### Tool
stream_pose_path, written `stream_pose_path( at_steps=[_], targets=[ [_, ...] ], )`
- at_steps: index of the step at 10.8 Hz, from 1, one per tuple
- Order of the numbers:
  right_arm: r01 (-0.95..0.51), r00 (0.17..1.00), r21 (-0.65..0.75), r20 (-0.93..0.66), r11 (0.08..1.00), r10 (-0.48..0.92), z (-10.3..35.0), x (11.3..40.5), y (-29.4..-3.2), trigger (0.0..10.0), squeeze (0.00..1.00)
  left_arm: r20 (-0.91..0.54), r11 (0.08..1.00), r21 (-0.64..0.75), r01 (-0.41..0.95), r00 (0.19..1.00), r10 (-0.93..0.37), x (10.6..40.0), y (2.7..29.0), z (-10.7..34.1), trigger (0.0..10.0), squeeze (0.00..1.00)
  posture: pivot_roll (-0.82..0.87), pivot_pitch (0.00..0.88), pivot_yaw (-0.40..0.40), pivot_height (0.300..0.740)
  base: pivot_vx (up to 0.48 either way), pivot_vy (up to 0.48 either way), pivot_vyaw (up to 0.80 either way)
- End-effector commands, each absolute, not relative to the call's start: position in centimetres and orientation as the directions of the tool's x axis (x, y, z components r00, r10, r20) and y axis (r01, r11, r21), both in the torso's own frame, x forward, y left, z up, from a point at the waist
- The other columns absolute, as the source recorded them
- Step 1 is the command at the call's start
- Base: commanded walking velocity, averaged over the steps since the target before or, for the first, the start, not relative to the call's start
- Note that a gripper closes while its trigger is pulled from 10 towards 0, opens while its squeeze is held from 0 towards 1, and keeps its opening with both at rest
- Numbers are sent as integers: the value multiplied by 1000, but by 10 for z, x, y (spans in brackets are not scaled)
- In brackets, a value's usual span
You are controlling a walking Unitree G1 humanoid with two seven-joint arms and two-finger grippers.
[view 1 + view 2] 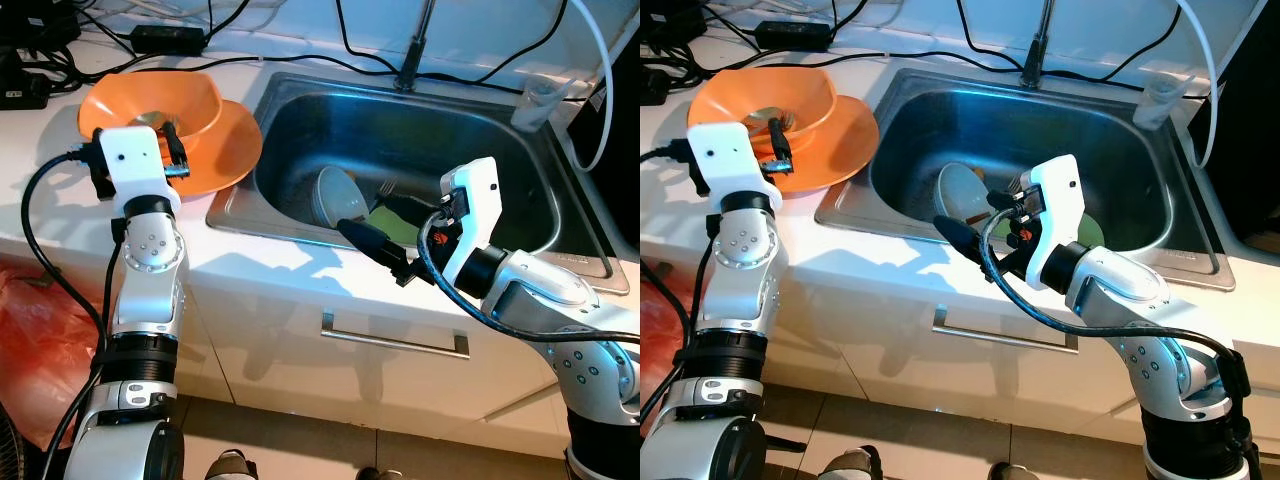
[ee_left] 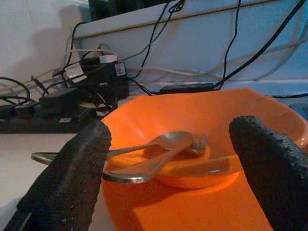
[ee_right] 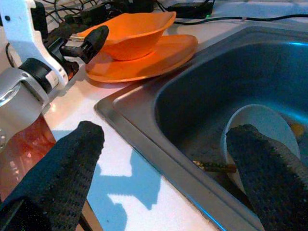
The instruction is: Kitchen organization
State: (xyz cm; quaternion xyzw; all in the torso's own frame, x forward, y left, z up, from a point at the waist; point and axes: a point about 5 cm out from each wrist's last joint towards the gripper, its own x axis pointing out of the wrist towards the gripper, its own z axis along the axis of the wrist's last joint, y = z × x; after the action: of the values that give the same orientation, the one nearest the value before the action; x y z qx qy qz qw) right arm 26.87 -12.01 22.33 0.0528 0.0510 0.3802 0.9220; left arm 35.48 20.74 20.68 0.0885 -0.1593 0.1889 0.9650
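Left eye view: an orange bowl (image 1: pixel 160 105) sits on an orange plate (image 1: pixel 225 150) on the white table (image 1: pixel 250 270), just left of the steel sink (image 1: pixel 400 150). That stack looks like finished work. In the basin a pale bowl (image 1: pixel 335 195) lies tipped on its side beside something green (image 1: pixel 395 222), with a fork (image 1: pixel 385 187) near them, so I judge the sink is still to be cleared. The left claw (image 1: pixel 175 150) hovers at the orange bowl's near rim; the right claw (image 1: pixel 375 243) hangs over the sink's front edge.

Right eye view: a clear cup (image 1: pixel 1155 100) stands at the sink's far right corner, and black cables (image 1: pixel 940 55) trail along the back of the table. The faucet (image 1: pixel 1035 45) rises behind the basin, so room above the sink is open in front and crowded behind.

Left wrist view: the left claw is spread, empty, its fingers (image 2: pixel 72 178) either side of the orange bowl, which holds a spoon (image 2: pixel 149 159) and a small fork (image 2: pixel 197 142).

Right wrist view: the right claw is spread and empty too, one finger (image 3: pixel 62 173) over the table, the other over the basin near the pale bowl. The sink's raised lip lies between them, an edge to clear before reaching down.
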Motion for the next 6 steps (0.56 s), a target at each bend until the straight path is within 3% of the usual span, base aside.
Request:
stream_pose_path(
  at_steps=[1,2,3,4,5,6],
  targets=[
    [-703,703,116,-38,702,710,230,267,-120,10000,0,338,915,109,-388,880,333,357,206,205,10000,0,-26,121,-62,740,0,0,0],
    [-702,704,115,-39,703,709,230,268,-121,10000,0,337,918,105,-382,882,329,358,206,205,9216,0,-29,120,-61,740,0,0,0],
    [-700,706,112,-40,705,707,230,267,-122,10000,0,336,921,101,-375,884,324,361,207,205,3451,0,-31,119,-59,740,0,0,0],
    [-698,708,112,-40,708,705,230,267,-122,10000,0,337,922,99,-374,885,322,361,208,206,2078,0,-30,121,-57,740,0,0,0],
    [-697,709,113,-40,708,704,230,267,-122,10000,0,338,921,100,-376,884,323,361,210,206,1490,0,-29,122,-57,740,0,0,0],
    [-697,709,114,-40,708,704,229,267,-122,10000,0,342,920,101,-378,882,325,362,212,206,0,0,-29,122,-57,740,0,0,0]
  ],
)
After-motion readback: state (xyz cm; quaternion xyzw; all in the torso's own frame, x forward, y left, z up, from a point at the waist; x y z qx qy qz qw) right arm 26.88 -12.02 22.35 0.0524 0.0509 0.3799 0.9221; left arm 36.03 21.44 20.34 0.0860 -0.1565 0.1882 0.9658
